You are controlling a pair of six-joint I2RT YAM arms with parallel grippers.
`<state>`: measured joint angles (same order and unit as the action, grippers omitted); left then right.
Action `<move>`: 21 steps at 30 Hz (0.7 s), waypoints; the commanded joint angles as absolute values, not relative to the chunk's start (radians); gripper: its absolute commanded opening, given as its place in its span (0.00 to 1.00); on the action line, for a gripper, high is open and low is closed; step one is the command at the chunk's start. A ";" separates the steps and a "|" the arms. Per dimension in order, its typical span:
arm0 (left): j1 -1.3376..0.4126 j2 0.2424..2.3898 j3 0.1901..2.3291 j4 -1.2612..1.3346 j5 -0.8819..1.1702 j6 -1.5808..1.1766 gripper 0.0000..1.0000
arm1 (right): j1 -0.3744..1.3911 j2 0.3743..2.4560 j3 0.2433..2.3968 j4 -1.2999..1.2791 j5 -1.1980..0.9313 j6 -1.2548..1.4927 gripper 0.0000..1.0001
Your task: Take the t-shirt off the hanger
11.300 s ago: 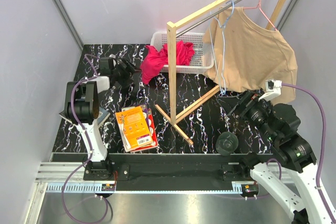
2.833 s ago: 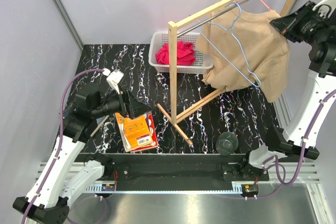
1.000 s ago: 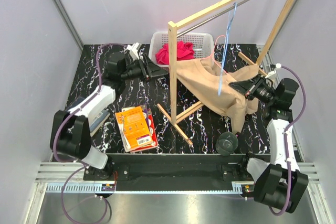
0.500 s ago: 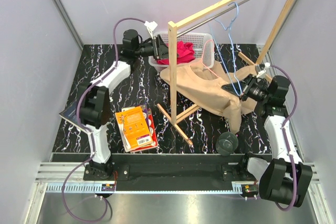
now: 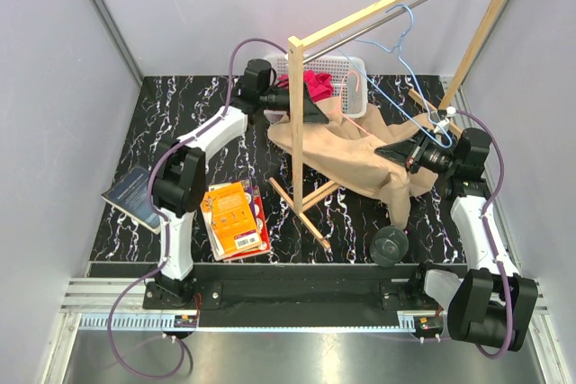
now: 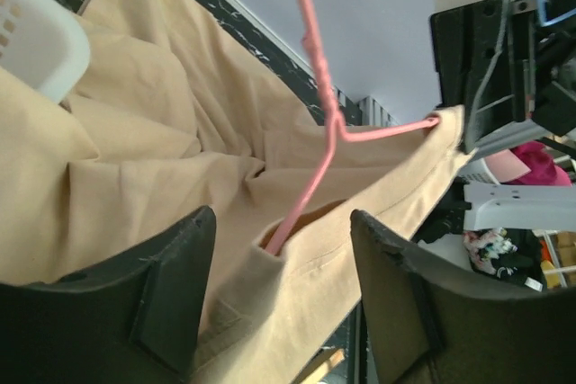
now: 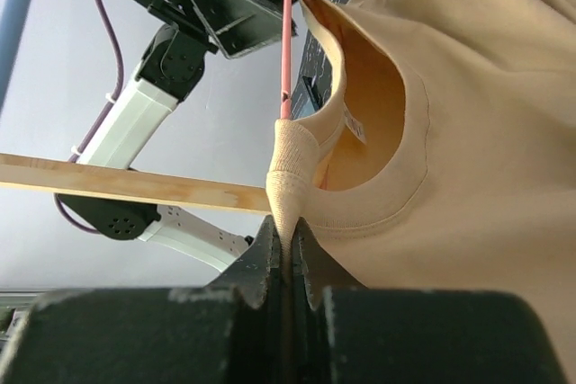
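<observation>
The tan t-shirt [image 5: 346,155] hangs slumped above the table right of the rack post, with a pink hanger [image 5: 389,101] still threaded through it. My right gripper [image 5: 402,152] is shut on the t-shirt collar [image 7: 286,188]; in the right wrist view the pink hanger [image 7: 285,42] comes out of the neck hole just above the pinch. My left gripper [image 5: 321,112] is open at the shirt's far side. In the left wrist view its jaws [image 6: 283,222] straddle a shirt edge [image 6: 162,132] where the hanger wire [image 6: 304,188] enters the cloth.
A white basket [image 5: 356,67] with red cloth [image 5: 315,84] stands behind the wooden rack post [image 5: 295,114]. A blue hanger [image 5: 398,35] hangs on the rail. An orange book [image 5: 236,218], a dark booklet [image 5: 133,195] and a black round object [image 5: 391,245] lie on the table.
My left gripper has swung right, from beside the basket to the shirt behind the post. The right gripper has closed on the collar and has shifted slightly.
</observation>
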<state>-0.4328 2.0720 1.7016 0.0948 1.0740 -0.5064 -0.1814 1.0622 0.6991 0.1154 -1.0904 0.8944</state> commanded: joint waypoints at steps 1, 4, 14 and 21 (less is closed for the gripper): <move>-0.431 1.976 1.634 0.077 1.046 -0.408 0.56 | -0.166 1.043 0.744 0.170 -1.152 0.905 0.00; -0.431 1.942 1.566 0.109 1.013 -0.408 0.44 | -0.166 1.035 0.753 0.153 -1.146 0.896 0.00; -0.431 1.832 1.476 0.118 0.868 -0.374 0.01 | -0.167 1.020 0.796 -0.182 -0.880 0.758 0.51; -0.433 1.806 1.467 0.120 0.810 -0.385 0.00 | -0.204 0.942 0.706 -0.308 -0.660 0.847 0.92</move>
